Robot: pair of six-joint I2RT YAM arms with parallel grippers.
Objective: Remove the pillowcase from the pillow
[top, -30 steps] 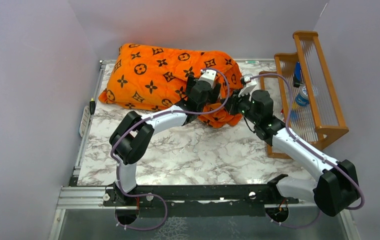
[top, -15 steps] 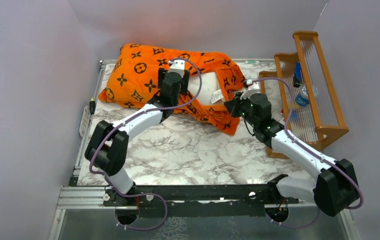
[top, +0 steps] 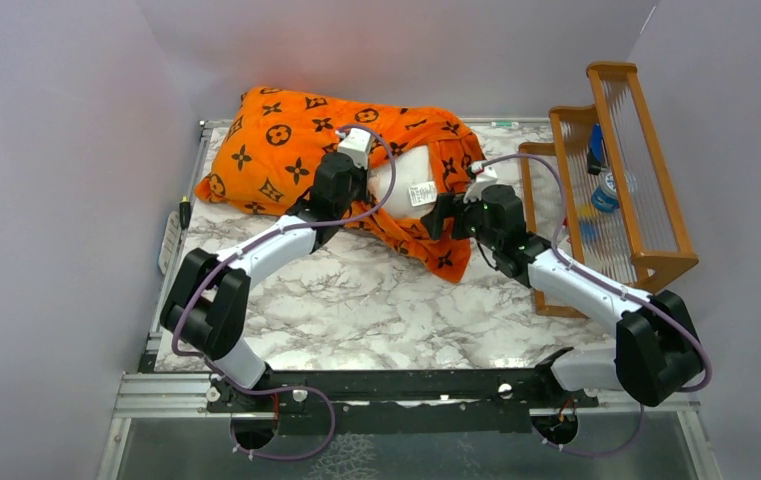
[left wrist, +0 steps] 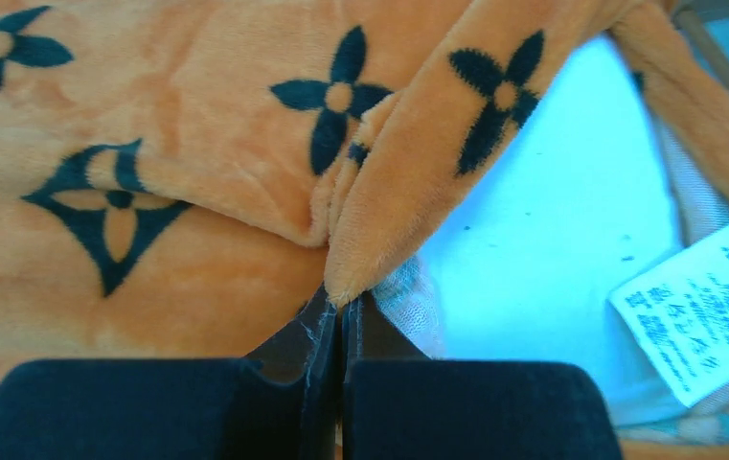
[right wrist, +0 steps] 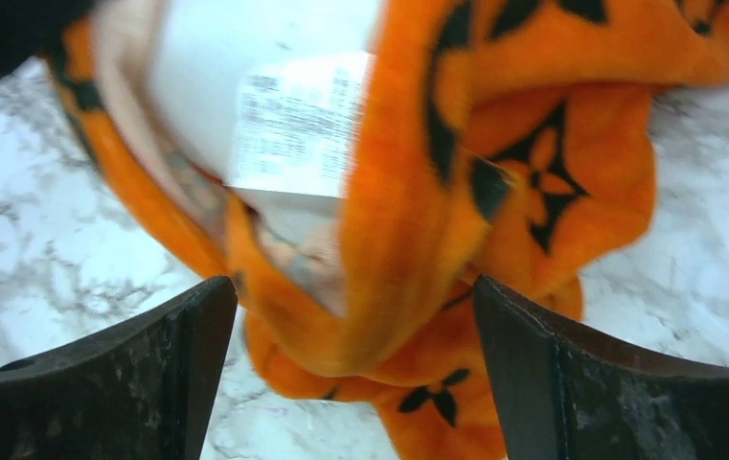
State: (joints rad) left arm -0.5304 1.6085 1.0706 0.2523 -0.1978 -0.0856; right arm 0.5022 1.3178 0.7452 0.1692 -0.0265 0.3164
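The orange pillowcase [top: 286,150] with black motifs lies at the back of the marble table [top: 376,300]. Its opening faces right, and the white pillow [top: 396,178] with its sewn tag [top: 421,193] shows there. My left gripper [top: 352,166] sits at the upper rim of that opening. In the left wrist view the left gripper [left wrist: 343,311] is shut, with a fold of the pillowcase [left wrist: 408,192] pinched at its tips beside the pillow [left wrist: 552,211]. My right gripper [top: 443,212] is at the lower rim. In its wrist view the right gripper [right wrist: 355,326] stands open around a hanging fold of pillowcase [right wrist: 408,240].
A wooden rack [top: 646,170] holding blue bottles [top: 604,190] stands at the right edge, close to the right arm. A small yellow-tipped tool [top: 185,212] lies off the table's left rim. Grey walls close in the back and sides.
My left gripper has shut on the pillowcase's rim. My right gripper has opened, let go of the fabric and moved a little down. More of the white pillow shows.
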